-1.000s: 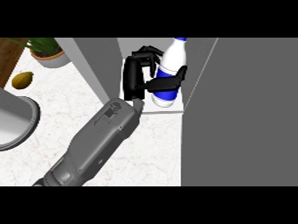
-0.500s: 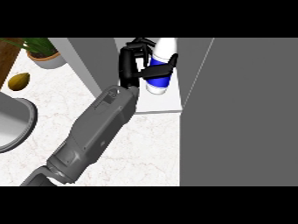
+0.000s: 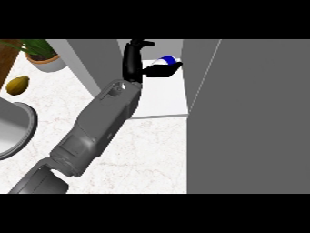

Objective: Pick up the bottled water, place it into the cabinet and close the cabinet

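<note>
The bottled water point(image 3: 166, 60), white with a blue label, is deep inside the cabinet, and only a small part of it shows. My left hand point(image 3: 132, 61) reaches into the cabinet from the lower left. Its fingers and thumb are open beside the bottle and hide most of it. The cabinet has a white shelf floor point(image 3: 161, 98) and a grey left wall point(image 3: 98, 63). Its grey door point(image 3: 258, 113) stands open and fills the right of the view. My right hand does not show.
A potted plant point(image 3: 40, 55) stands at the back left of the marble counter point(image 3: 150, 150), with a yellow-brown fruit point(image 3: 17, 85) in front of it. A large grey round vessel point(image 3: 3, 132) sits at the left edge.
My left hand has carried the bottle further back into the cabinet. The bottle now shows less and looks more tilted than a second ago.
</note>
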{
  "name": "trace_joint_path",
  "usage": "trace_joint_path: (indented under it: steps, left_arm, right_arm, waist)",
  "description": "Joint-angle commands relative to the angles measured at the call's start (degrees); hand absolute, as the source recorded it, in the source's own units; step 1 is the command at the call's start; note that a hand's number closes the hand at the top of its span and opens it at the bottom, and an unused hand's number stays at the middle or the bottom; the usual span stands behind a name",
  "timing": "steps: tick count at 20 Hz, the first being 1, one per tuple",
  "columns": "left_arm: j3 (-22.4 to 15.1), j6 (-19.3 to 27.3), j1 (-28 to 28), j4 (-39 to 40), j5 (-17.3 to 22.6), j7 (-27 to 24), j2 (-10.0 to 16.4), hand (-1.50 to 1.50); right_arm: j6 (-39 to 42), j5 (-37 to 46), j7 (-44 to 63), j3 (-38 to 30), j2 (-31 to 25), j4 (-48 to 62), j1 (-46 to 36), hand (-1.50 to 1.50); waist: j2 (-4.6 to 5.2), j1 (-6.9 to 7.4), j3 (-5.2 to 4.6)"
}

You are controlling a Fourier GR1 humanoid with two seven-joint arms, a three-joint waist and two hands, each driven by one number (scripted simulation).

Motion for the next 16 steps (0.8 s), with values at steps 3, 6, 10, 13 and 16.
trace_joint_path:
  steps: [3,6,10,13,16]
  left_arm:
    - [1.11,0.22,-2.51,4.41,0.67,-0.79,-0.25,-1.5]
    - [3.85,-5.06,-4.45,5.53,1.47,-0.01,2.01,-1.5]
    - [4.96,-7.1,-4.46,2.94,1.63,-4.56,0.28,-1.5]
    - [6.74,-11.5,-5.18,0.71,3.49,-3.82,1.33,-1.5]
    - [6.14,-13.82,-1.67,-4.03,5.46,-5.33,-0.24,-1.5]
  right_arm:
    - [-0.95,-0.97,2.48,1.93,1.46,-5.52,-0.32,-1.5]
    - [-0.17,-4.93,2.82,-1.07,-0.74,-4.83,0.36,-1.5]
    - [-1.68,-3.43,4.26,0.53,1.0,-5.43,0.23,-1.5]
    - [0.63,-1.87,1.41,-1.08,1.11,-4.93,2.06,-1.5]
    - [-3.07,-2.74,5.39,-0.3,0.59,-5.87,-1.47,-1.5]
  waist:
    - [0.15,-0.83,-0.02]
    - [-0.03,0.16,-0.03]
    - [-0.35,0.97,-0.04]
    - [-0.72,0.97,-0.02]
    - [-0.82,2.1,-0.03]
